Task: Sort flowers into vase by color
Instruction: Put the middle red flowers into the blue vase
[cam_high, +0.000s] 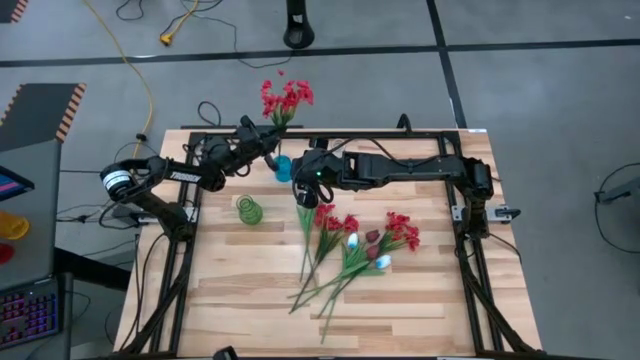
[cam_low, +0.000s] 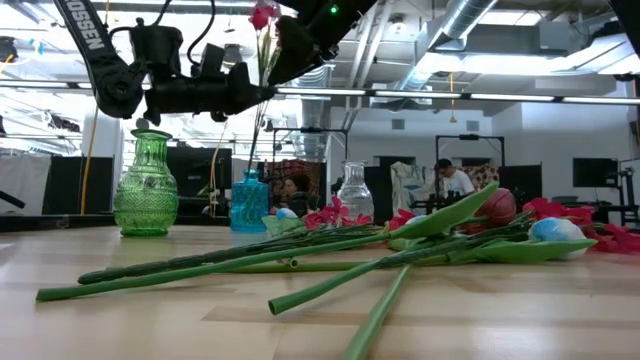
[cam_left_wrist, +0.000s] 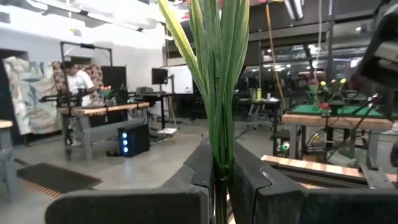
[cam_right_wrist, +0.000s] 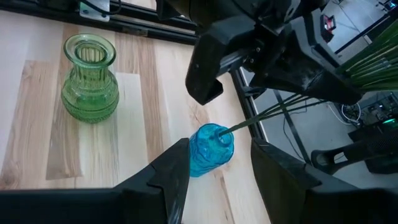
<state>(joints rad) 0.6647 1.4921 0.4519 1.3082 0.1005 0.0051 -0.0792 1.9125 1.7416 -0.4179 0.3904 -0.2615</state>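
Observation:
My left gripper is shut on a bunch of red flowers above the blue vase at the table's far side. The blossoms stand over the gripper, and the stems' lower ends reach into the vase's mouth. My right gripper hovers open above and just right of the blue vase, touching nothing. More red, maroon and white flowers lie flat in a loose pile at mid-table. My left gripper pinches the bunch's green stems between its two fingers, well below the blossoms. The fingers come about level from the table's left side and lie across the stems. The bunch stands nearly upright, its lower ends in the blue vase's mouth.
A green glass vase stands left of centre, near of the blue one. A clear vase shows beyond the pile in the low view. The table's black frame runs along its edges. People sit in the room behind.

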